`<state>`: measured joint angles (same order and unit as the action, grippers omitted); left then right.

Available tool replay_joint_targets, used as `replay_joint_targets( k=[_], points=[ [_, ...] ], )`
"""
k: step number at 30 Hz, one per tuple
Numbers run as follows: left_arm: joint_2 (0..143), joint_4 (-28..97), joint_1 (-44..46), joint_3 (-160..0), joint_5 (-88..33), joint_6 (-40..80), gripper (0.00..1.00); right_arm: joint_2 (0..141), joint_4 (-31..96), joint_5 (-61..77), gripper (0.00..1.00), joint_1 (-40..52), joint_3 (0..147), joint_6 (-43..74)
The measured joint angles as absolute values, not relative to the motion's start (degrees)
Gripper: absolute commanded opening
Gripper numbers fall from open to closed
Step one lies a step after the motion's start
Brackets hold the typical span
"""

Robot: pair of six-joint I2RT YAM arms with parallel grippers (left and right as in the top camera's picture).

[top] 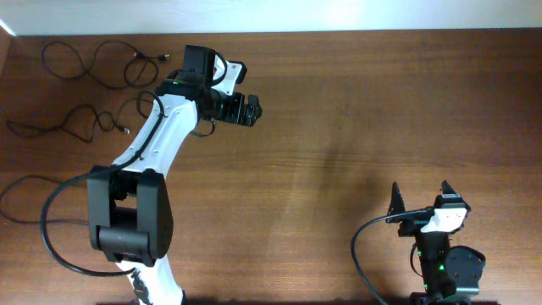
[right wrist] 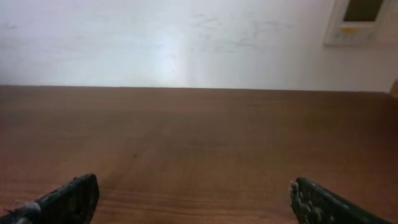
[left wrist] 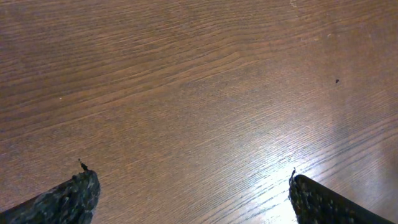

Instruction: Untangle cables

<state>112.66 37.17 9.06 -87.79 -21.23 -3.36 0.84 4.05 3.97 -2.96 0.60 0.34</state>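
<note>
Well, the right claw (top: 421, 196) sits low at the bottom right of the overhead view. Its two fingers (right wrist: 68, 200) are spread as wide as they go, and it holds nothing. In its own view the right claw (right wrist: 196, 200) points across the brown table (right wrist: 199, 137) toward the far edge, with only bare wood between the fingers.

The left claw (top: 252, 108) is higher up, near the top middle of the overhead view, and it points to the right. It is wide open too, and it holds nothing and touches nothing. In its own view the left claw (left wrist: 189, 190) hangs over bare wood, with one dark finger (left wrist: 71, 199) in each bottom corner.

The table (top: 356, 119) has lots of open room through the middle and the right side.

The cables (top: 146, 57) lie in the upper left corner of the overhead view, behind the left arm and close to the left and top edges. They look like thin black wavy cords spread out in loose loops. One small plug (top: 161, 58) lies just beside the left arm's wrist.

Past the far edge of the table is a pale wall (right wrist: 186, 37), with a white box (right wrist: 360, 18) on it in the upper right.
</note>
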Motion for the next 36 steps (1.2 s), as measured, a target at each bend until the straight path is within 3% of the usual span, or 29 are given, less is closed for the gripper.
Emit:
replay_joint_targets(
  k=[36],
  points=[
    [112.7,37.2,9.1,-87.8,-21.2,-3.4,0.99,0.8,4.2,2.8,0.98,-1.7,0.6,-3.5]
  ],
)
